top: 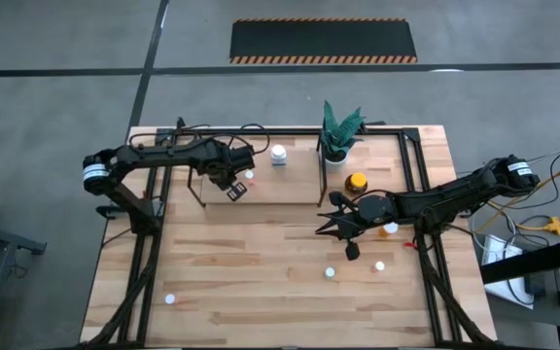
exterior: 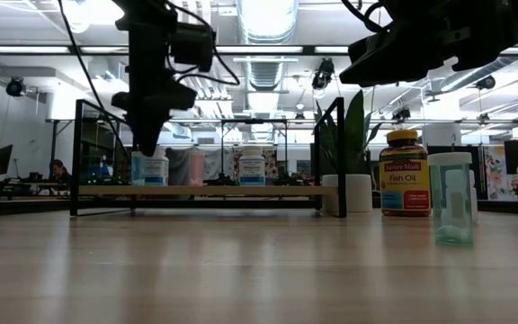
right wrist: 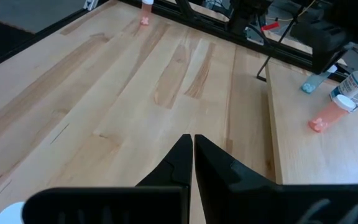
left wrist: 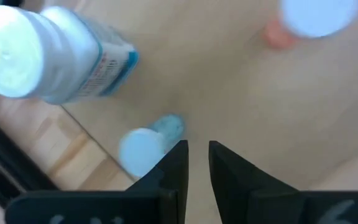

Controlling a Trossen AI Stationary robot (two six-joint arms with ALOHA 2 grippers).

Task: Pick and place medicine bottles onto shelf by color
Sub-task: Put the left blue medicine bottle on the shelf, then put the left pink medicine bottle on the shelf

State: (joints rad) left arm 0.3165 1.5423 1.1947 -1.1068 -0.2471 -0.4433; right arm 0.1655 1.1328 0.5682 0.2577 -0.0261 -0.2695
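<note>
where legible, amber bottle (exterior: 404,174) reads "fish oil".

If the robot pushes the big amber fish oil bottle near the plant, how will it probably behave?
The fish oil bottle stands upright and is taller than it is wide, so a push high up could tip it. It is far bulkier than the clear vial beside it, so it is likely heavier. Its glossy wall and round shape may slip in a narrow tool, and it would probably roll if knocked over.
</note>
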